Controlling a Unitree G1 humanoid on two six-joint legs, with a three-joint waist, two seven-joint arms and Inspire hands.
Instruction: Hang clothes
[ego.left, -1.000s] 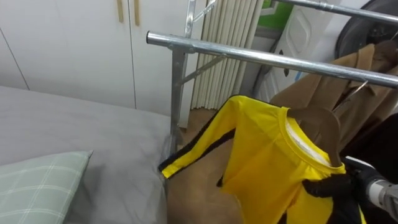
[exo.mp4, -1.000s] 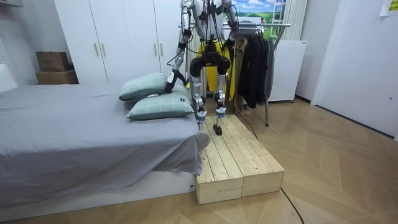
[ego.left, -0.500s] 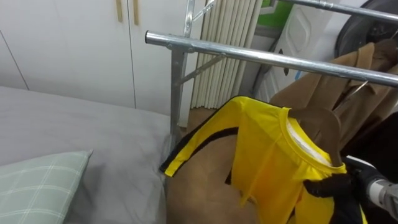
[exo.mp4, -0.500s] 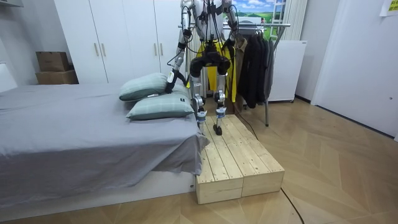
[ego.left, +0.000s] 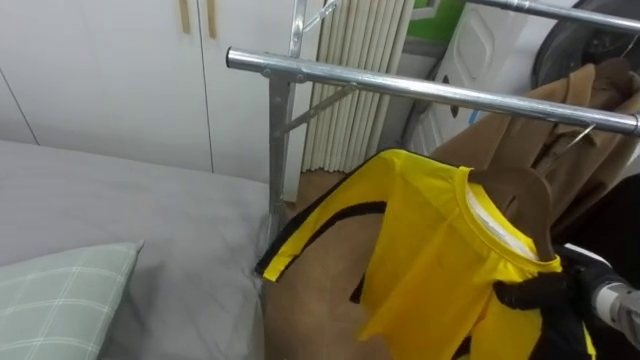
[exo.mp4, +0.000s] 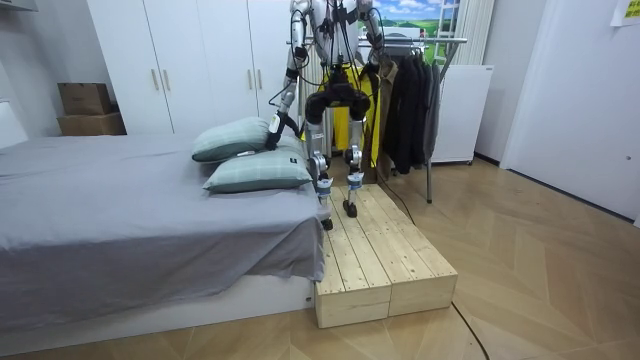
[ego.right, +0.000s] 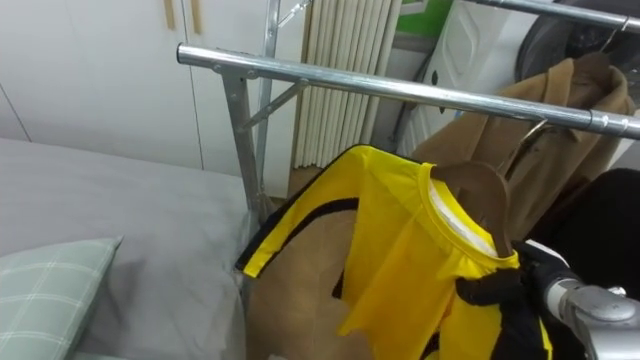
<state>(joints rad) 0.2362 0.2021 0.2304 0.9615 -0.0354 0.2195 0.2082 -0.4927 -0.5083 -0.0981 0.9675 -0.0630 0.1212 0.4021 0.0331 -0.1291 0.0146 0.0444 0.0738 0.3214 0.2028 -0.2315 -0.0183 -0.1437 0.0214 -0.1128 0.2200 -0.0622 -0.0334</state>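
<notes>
Fabric first. In the left eye view the yellow shirt with black trim (ego.left: 430, 250) is draped over a brown wooden hanger (ego.left: 512, 192) and sits below the silver metal rail (ego.left: 420, 90), toward the rail's left end. Your right robot hand (ego.left: 528, 293) comes in from the lower right, dark fingers curled round the shirt's shoulder where the cloth covers the hanger arm. One sleeve points down toward the corner of the grey bed (ego.left: 120, 200), where a pale green checked pillow (ego.left: 60, 290) lies. A tan coat (ego.left: 590, 100) hangs further right on the other rail, behind this one.

The right eye view shows the same grasp. A thin wire hook shows between hanger and rail, but you cannot tell whether it belongs to this hanger or the coat's.

In the room view the robot stands on a pale wooden platform (exo.mp4: 380, 250) at the bed's far corner, facing the rack. Your left robot hand (exo.mp4: 273, 125) hangs low beside the pillows, and it is open.

Judge the shirt as light, limp and likely to slide. The hanger is the only stiff part, so hold there through the cloth, at the shoulder or neck. Watch that the loose sleeve does not catch on the rack's upright post.
</notes>
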